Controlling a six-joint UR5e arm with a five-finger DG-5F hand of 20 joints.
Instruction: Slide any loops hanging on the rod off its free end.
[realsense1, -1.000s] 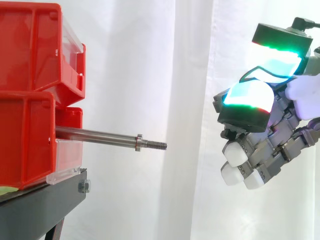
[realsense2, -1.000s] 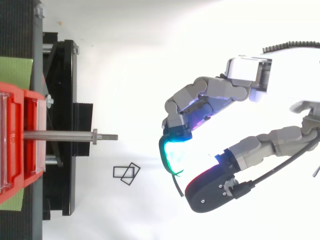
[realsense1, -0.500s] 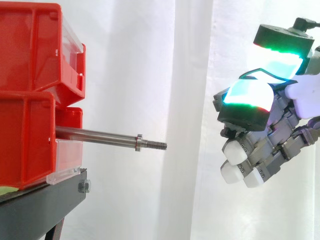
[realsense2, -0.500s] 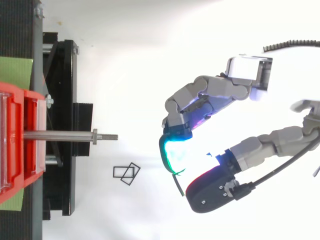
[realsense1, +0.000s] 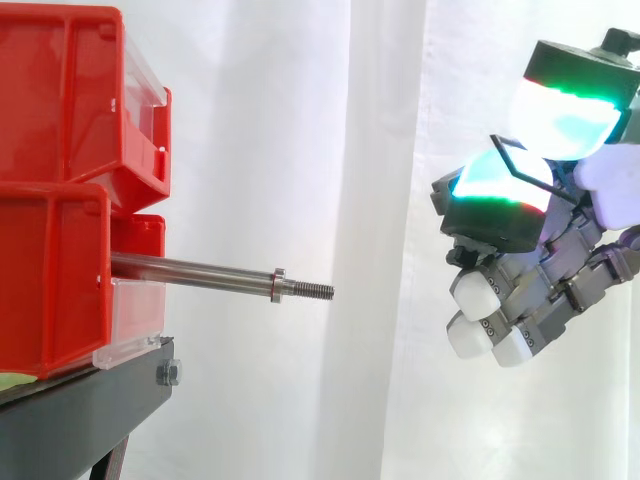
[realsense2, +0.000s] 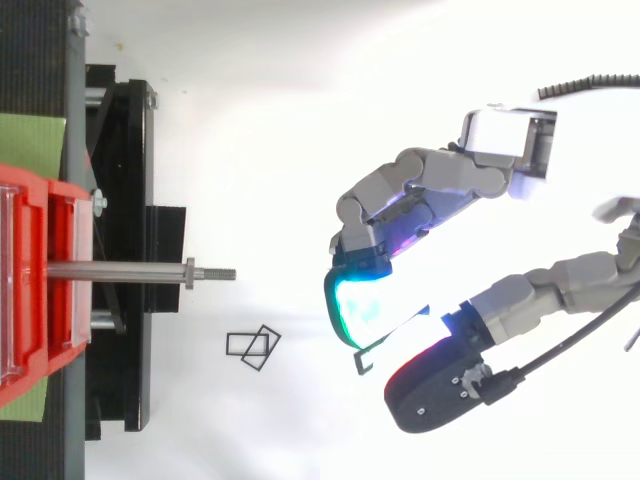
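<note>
There is one rod (realsense1: 190, 270), and it carries one collar (realsense1: 278, 285) near its threaded tip. Two red bins show in the side view: one upper bin (realsense1: 60, 90) and one lower bin. One black stand (realsense2: 120, 200) carries them.

The thin black square loops number three. Two fallen loops (realsense2: 252, 347) lie overlapping on the white surface (realsense2: 260, 120). One held loop (realsense2: 360, 362) is pinched between glowing pads of the one robot hand (realsense1: 540, 290).

Two green patches (realsense2: 30, 145) show at the left of the top view.
</note>
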